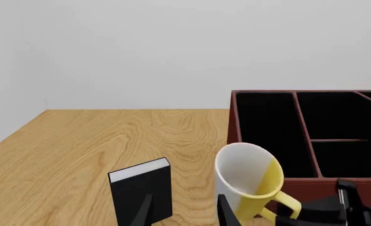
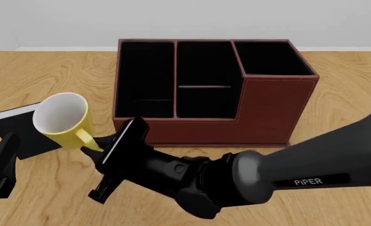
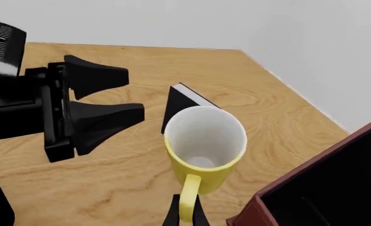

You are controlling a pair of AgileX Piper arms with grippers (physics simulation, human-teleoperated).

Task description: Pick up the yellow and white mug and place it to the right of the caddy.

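**Desk:** What's nearest you?

**Operator:** My right gripper (image 3: pixel 185 214), pinched on the handle of the yellow and white mug (image 3: pixel 204 141). I judge the handle suits narrow fingers. The mug hangs tilted, left of the caddy (image 2: pixel 267 108).

**Desk:** And the left?

**Operator:** My left gripper (image 3: pixel 134 93) is spread, empty, near the black book (image 1: pixel 141 188). All three views show the pinch. Only the front view shows the caddy's right side.

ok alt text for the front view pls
The right gripper holds the yellow and white mug by its handle, tilted, left of the dark red caddy on a wooden table. A small black book lies behind the mug.
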